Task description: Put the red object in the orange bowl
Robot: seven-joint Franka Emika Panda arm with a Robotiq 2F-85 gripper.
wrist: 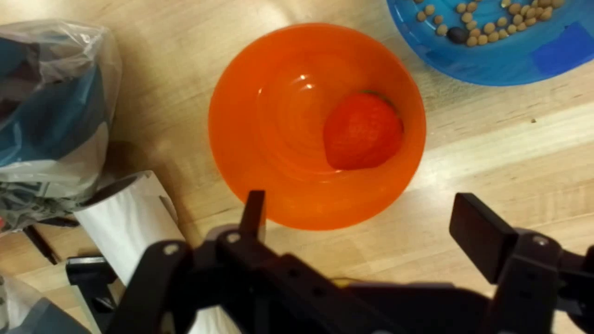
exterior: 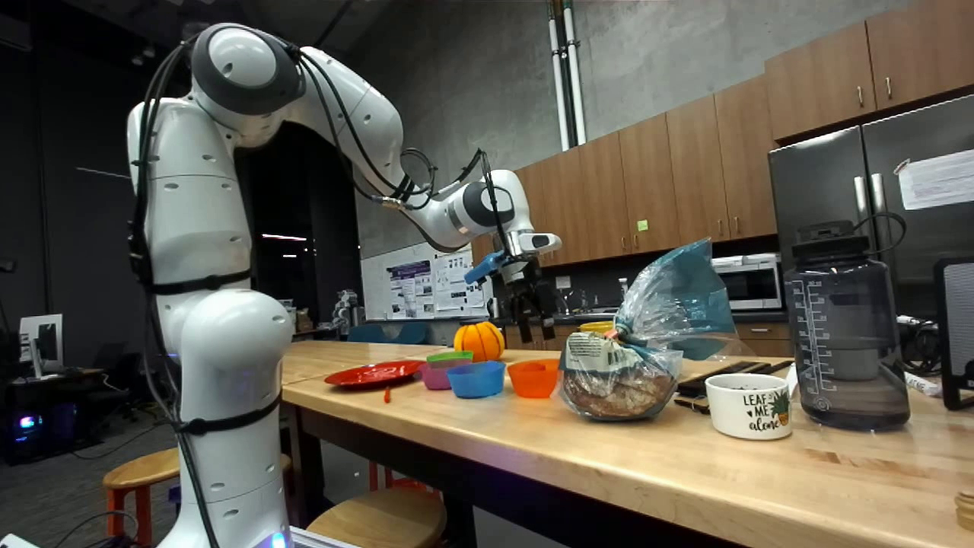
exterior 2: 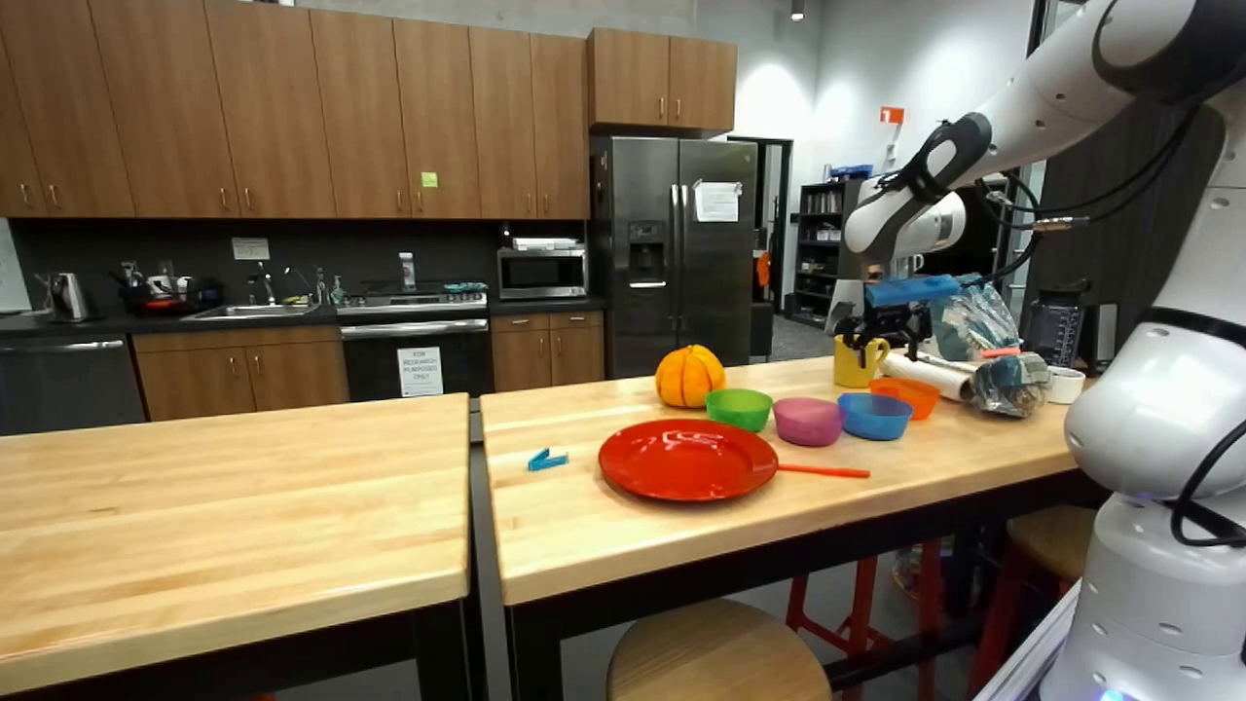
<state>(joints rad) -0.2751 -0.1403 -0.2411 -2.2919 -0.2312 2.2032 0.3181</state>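
A round red object point(wrist: 364, 132) with a thin green edge lies inside the orange bowl point(wrist: 250, 153), against its wall, in the wrist view. In an exterior view a little of it shows in the orange bowl point(exterior: 534, 384). The orange bowl point(exterior 2: 910, 391) also shows in an exterior view, its inside hard to see. My gripper point(wrist: 359, 197) is open with nothing between its fingers, above the table near the bowl's rim. It also shows raised above the bowls in both exterior views point(exterior: 537, 331) point(exterior 2: 888, 352).
A blue bowl point(wrist: 464, 62) of dried beans stands beside the orange bowl. A bagged loaf point(exterior: 620, 388) and a white roll point(wrist: 134, 227) lie on the opposite side. A yellow mug point(exterior 2: 849, 370) stands behind. Pink point(exterior 2: 808, 424) and green point(exterior 2: 740, 409) bowls and a red plate point(exterior 2: 689, 460) stand farther along.
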